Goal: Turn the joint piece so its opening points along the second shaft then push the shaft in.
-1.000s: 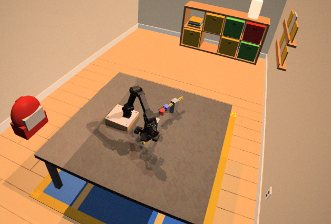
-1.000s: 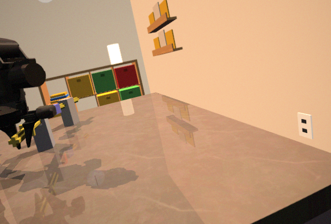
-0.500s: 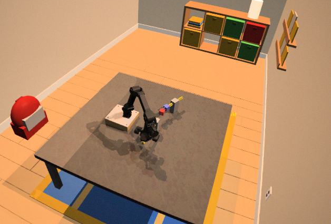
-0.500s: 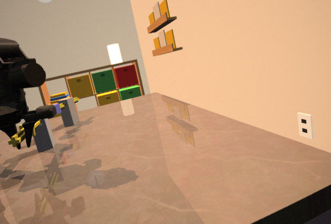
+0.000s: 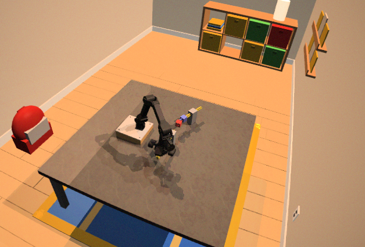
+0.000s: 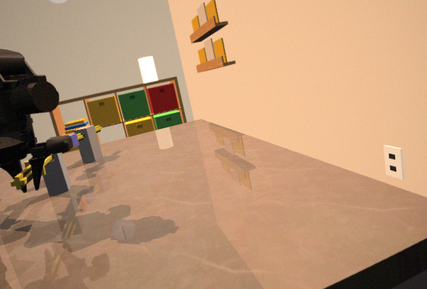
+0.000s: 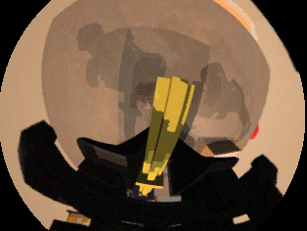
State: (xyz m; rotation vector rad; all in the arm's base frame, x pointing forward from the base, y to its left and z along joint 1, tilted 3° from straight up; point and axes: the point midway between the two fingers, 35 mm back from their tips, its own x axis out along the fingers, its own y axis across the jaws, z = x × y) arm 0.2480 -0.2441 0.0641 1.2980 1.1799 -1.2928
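Gripper: the gripper point(image 5: 158, 156) point(image 6: 30, 182) point(image 7: 157, 130) is mostly closed, its fingers a little apart, with the near shaft between them.
Near shaft: the yellow, ridged near shaft point(image 5: 157, 157) point(image 6: 18, 180) point(image 7: 168, 103) sticks out past the fingers, its outer end above the table.
Near block: the grey near block point(image 5: 174, 133) point(image 6: 58, 178) stands upright just beyond the fingers, partly behind the arm in the top view.
Arm: the black arm point(image 5: 159, 115) point(image 6: 15, 71) arches over from its pale-topped base point(image 5: 121, 131).
Joint: the red joint piece point(image 5: 178, 123) lies between the two blocks, off the table, at the end of a blue piece point(image 5: 183, 118) point(image 6: 73, 140). Which way its opening points, one cannot tell.
Far shaft: yellow too, the far shaft point(image 5: 199, 108) point(image 6: 98, 129) runs through the upright far block point(image 5: 192, 117) point(image 6: 88, 145) and out its back.
Table: the brown table point(image 5: 206, 164) point(image 6: 276, 209) carries both blocks, and shadows fall across it.
Shelf: a cube shelf point(image 5: 250, 10) point(image 6: 117, 90) with coloured bins stands well apart, a white lamp point(image 5: 281, 9) point(image 6: 147, 69) on top.
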